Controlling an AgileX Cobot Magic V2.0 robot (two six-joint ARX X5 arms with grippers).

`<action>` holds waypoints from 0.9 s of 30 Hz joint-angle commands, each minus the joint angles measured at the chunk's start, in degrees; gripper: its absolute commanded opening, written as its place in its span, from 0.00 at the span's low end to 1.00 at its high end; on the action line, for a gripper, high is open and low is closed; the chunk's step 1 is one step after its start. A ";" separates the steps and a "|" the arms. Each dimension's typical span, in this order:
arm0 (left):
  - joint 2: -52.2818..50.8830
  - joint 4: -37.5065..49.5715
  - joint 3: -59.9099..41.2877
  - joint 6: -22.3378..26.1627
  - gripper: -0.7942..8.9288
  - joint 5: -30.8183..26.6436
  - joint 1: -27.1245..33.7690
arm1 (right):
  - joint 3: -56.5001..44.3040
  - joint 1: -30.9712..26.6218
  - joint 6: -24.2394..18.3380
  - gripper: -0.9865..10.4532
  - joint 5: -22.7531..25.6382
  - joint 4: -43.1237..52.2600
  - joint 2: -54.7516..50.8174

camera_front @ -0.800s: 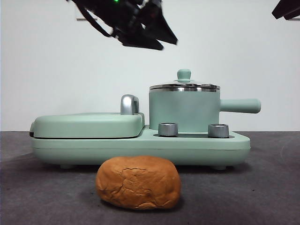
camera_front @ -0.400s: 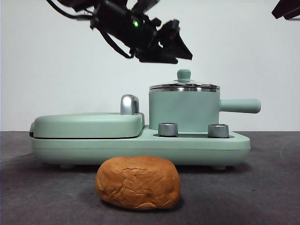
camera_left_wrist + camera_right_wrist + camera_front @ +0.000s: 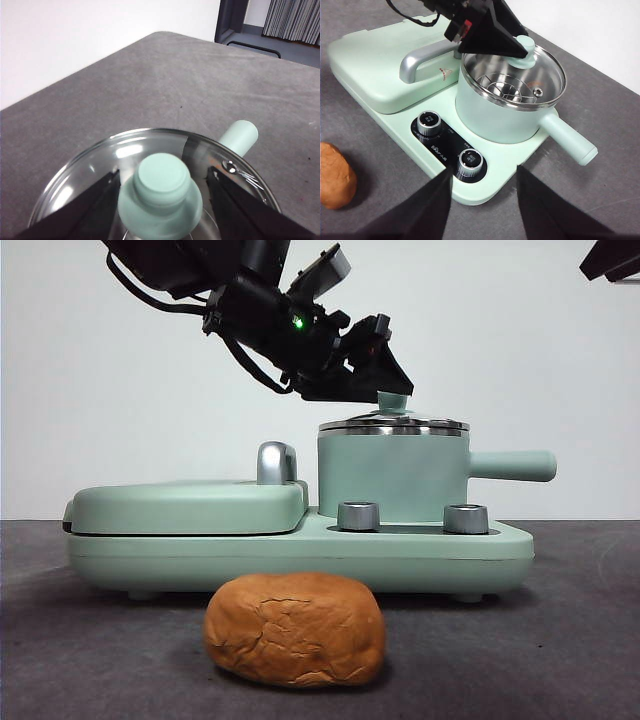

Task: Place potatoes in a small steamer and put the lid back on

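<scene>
The bread roll, orange-brown with a cracked crust, lies on the grey table in front of the appliance. The small steamer (image 3: 392, 475) (image 3: 495, 115) stands on the base's right half, its side handle (image 3: 512, 465) pointing right. The glass lid (image 3: 393, 424) (image 3: 100, 170) (image 3: 520, 75) rests on it. My left gripper (image 3: 385, 380) (image 3: 162, 200) (image 3: 505, 42) is open, tilted down over the lid, one jaw on each side of the mint-green knob (image 3: 161, 180). My right gripper (image 3: 484, 172) waits high on the right, open and holding nothing.
The flat mint-green griddle cover (image 3: 185, 505) with a steel handle (image 3: 276, 462) fills the base's left half. Two steel dials (image 3: 359, 516) (image 3: 466, 518) sit on the base (image 3: 300, 555) in front of the steamer. A white wall stands behind.
My left gripper has come down and to the right, from above the lid to its knob. Lid, steamer and bread roll have not moved.
</scene>
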 commanded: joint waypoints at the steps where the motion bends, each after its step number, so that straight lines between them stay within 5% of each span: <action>1: 1.64 1.09 1.62 -0.24 0.37 0.04 -0.39 | 0.90 0.28 1.07 0.26 0.04 0.55 0.22; 22: 2.89 2.95 1.62 -0.02 0.36 -0.81 -0.39 | 0.90 0.28 3.04 0.26 0.04 0.55 0.20; 27: 2.89 4.50 1.62 0.33 0.08 -1.27 -0.39 | 0.90 0.28 3.58 0.26 0.07 0.50 0.20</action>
